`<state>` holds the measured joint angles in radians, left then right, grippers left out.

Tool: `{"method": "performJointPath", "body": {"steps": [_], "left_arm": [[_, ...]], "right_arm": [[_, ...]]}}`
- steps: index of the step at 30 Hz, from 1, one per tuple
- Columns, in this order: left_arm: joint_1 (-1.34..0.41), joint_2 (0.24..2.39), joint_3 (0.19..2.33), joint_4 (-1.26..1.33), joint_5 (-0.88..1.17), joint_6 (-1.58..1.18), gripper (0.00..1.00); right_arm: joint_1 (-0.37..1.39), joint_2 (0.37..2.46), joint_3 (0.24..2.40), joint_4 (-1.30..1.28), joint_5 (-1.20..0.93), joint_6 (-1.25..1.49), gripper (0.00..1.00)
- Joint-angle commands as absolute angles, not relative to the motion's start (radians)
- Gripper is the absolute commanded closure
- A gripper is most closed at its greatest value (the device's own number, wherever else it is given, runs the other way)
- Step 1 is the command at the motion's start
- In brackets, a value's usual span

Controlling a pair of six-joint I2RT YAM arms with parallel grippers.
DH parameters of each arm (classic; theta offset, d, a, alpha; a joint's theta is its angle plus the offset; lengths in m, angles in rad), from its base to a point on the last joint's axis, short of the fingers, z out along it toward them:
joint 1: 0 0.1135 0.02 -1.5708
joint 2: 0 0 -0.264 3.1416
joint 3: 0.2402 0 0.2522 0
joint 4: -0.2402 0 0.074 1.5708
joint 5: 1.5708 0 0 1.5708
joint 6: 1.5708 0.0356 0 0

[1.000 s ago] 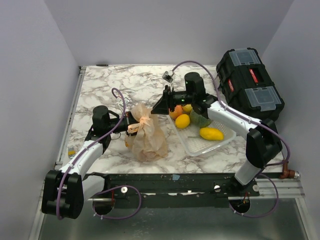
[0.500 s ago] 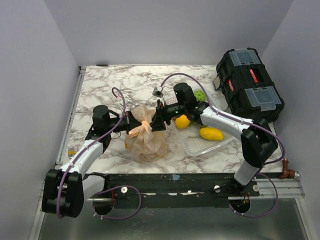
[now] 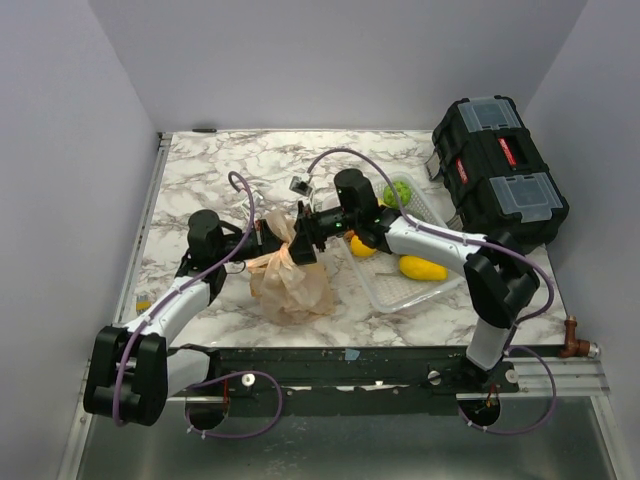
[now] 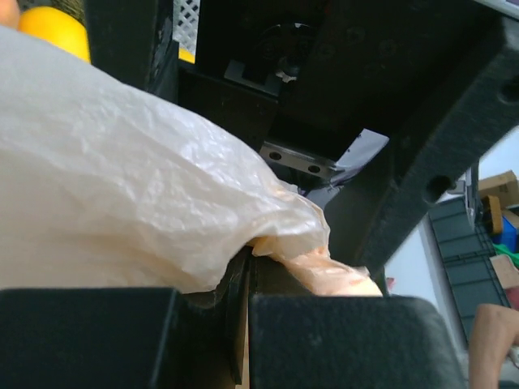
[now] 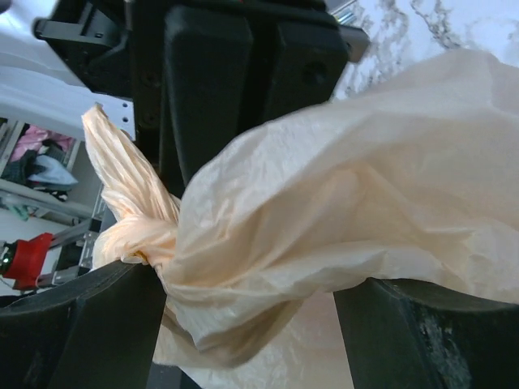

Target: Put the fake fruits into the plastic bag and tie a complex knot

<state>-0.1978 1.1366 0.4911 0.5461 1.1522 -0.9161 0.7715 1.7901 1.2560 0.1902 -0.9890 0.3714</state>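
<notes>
The pale-orange plastic bag (image 3: 292,285) stands on the marble table between the arms. Its neck is twisted into a knot (image 5: 134,239). My left gripper (image 3: 268,238) is shut on a strip of the bag (image 4: 122,162) at the neck, the plastic pinched between its jaws (image 4: 247,271). From the right, my right gripper (image 3: 303,243) stands open around the bag's neck (image 5: 324,203), and its two fingers (image 5: 81,324) are set wide apart on either side of the plastic. Fake fruits lie outside the bag: a yellow mango (image 3: 423,267), a yellow fruit (image 3: 362,247) and a green one (image 3: 400,192).
A white lattice basket (image 3: 400,290) holding the fruits sits right of the bag. A black toolbox (image 3: 500,170) stands at the back right. Grey walls close in the table at the back and sides. The two grippers are almost touching over the bag.
My right arm has swung left from the basket to the bag's neck, its jaws opening wider. The left gripper has kept its hold, and the bag top is pulled slightly left.
</notes>
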Motion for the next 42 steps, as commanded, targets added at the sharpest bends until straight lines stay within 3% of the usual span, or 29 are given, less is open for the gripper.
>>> {"method": "performJointPath", "body": {"steps": [1, 5, 10, 18, 20, 24, 26, 32, 42], "left_arm": [[-0.221, 1.166, 0.481, 0.638, 1.174, -0.946, 1.00], [-0.216, 1.175, 0.485, 0.618, 1.179, -0.936, 1.00], [-0.189, 1.140, 0.470, 0.571, 1.180, -0.897, 1.00], [-0.169, 1.104, 0.465, 0.511, 1.180, -0.845, 1.00], [-0.169, 1.105, 0.466, 0.517, 1.182, -0.851, 1.00], [-0.169, 1.103, 0.473, 0.517, 1.182, -0.854, 1.00], [-0.169, 1.103, 0.472, 0.510, 1.179, -0.849, 1.00], [-0.169, 1.107, 0.475, 0.492, 1.176, -0.838, 1.00], [-0.169, 1.074, 0.493, 0.532, 1.184, -0.923, 1.00]], "right_arm": [[0.829, 1.831, 1.290, 0.350, -1.023, 0.480, 0.20], [0.828, 1.838, 1.303, 0.358, -1.035, 0.504, 0.16], [0.777, 1.772, 1.281, 0.164, -1.022, 0.365, 0.11], [0.660, 1.652, 1.287, -0.162, -0.992, 0.151, 0.11], [0.654, 1.636, 1.290, -0.207, -0.977, 0.108, 0.17], [0.653, 1.613, 1.291, -0.204, -0.966, 0.082, 0.49], [0.654, 1.603, 1.290, -0.141, -0.965, 0.126, 0.57], [0.678, 1.634, 1.337, -0.082, -0.940, 0.184, 0.60], [0.748, 1.644, 1.226, -0.123, -0.912, 0.088, 0.50]]}}
